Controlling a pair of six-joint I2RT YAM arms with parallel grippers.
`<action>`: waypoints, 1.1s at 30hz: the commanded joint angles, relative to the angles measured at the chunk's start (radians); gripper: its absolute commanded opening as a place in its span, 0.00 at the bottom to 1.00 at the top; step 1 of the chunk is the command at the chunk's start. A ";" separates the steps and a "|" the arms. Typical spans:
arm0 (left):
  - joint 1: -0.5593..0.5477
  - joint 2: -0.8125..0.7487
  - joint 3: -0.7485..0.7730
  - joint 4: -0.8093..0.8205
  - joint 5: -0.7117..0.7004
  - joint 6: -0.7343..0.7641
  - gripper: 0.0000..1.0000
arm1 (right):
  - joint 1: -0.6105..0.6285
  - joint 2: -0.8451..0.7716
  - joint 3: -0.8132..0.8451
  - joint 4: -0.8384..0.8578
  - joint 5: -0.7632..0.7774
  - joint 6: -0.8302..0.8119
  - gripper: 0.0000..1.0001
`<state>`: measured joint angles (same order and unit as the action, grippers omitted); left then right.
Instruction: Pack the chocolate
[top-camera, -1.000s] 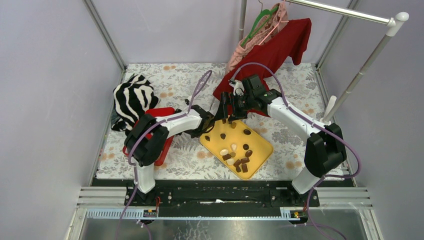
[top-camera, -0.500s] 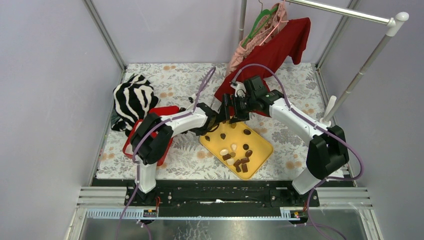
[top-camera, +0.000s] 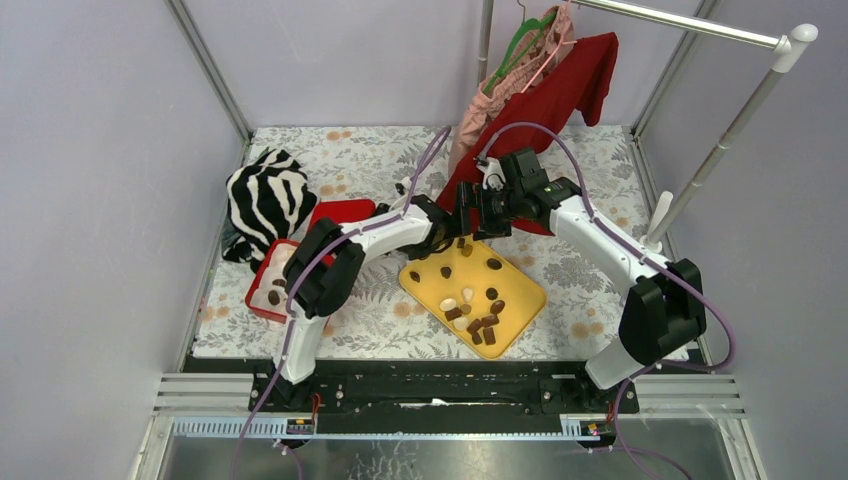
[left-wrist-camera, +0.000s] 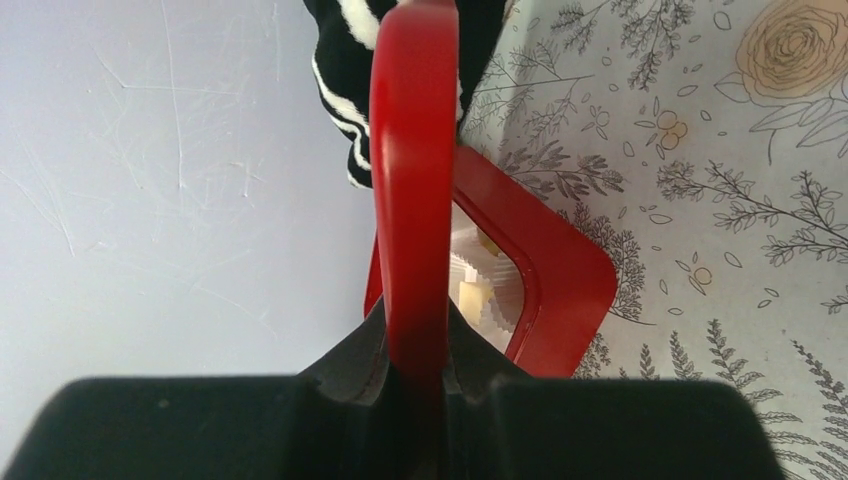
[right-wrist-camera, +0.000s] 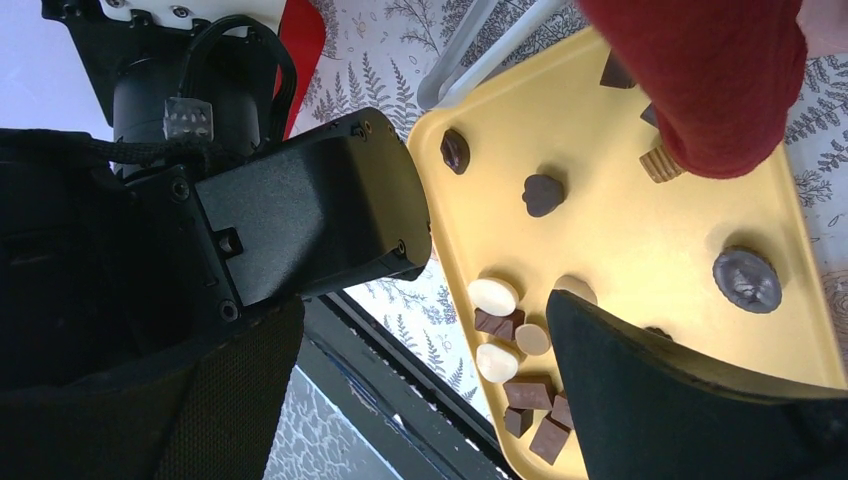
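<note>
Yellow tray (top-camera: 522, 285) mid-desk carries most of the chocolate (top-camera: 470, 315). There's a tight cluster by the tray's near corner, and single pieces are scattered toward its far end. Red box (left-wrist-camera: 570, 280) sits by the left edge of the desk (top-camera: 350, 160), open. It has white paper cups inside with a few more pieces in them, cream ones and what looks like a dark one.

Your left jaws are clenched on the red lid (left-wrist-camera: 410, 150), gripping it edge-on, held up off the box. Your right jaws are released and spread wide over the tray's far end, with nothing between them.

Hidden: from above, your left arm (top-camera: 325, 275) covers part of the box and part of the lid. A red garment (right-wrist-camera: 720, 90) hangs over the tray's far corner and cuts off pieces there. Zebra cloth (top-camera: 265, 200) lies just behind the box.

Tray's long axis runs far-left to near-right. Dark bars in the cluster point different ways. The round and heart pieces show no clear axis.
</note>
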<state>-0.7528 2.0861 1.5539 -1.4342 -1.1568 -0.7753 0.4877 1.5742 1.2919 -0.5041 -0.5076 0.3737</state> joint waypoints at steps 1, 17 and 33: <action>-0.063 -0.058 0.090 0.074 -0.028 -0.039 0.00 | 0.049 0.011 -0.003 0.079 -0.024 0.014 1.00; -0.055 -0.210 -0.258 -0.022 -0.113 -0.114 0.00 | 0.050 0.038 0.038 0.083 -0.051 -0.002 1.00; -0.045 -0.324 -0.214 -0.022 -0.154 -0.122 0.00 | 0.049 0.012 0.015 0.094 -0.045 0.014 1.00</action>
<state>-0.7704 1.8435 1.2892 -1.4723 -1.2377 -0.8734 0.5350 1.5970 1.2915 -0.4969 -0.6220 0.3710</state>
